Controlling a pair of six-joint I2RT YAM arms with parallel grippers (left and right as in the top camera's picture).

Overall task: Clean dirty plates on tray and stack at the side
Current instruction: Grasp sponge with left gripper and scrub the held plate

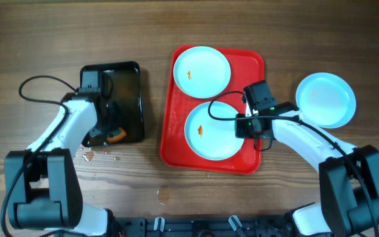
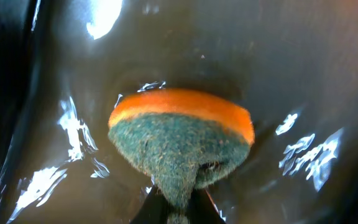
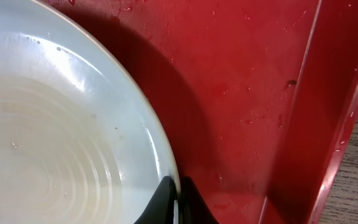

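Note:
Two pale-blue plates lie on the red tray [image 1: 250,62]: a far plate [image 1: 202,71] and a near plate [image 1: 212,130], each with a small orange smear. A third plate [image 1: 326,99] lies on the bare wood at the right. My right gripper [image 1: 242,126] is shut on the near plate's right rim, as the right wrist view shows [image 3: 176,202], with the plate [image 3: 55,130] over the tray floor [image 3: 241,93]. My left gripper [image 1: 110,133] is shut on an orange-and-green sponge [image 2: 182,140] inside the black tray [image 1: 127,92].
The black tray [image 2: 303,74] is wet and shiny around the sponge. Crumbs and small wet spots lie on the wood [image 1: 87,155] near the front left. The red tray's raised right wall [image 3: 347,124] stands close to my right gripper.

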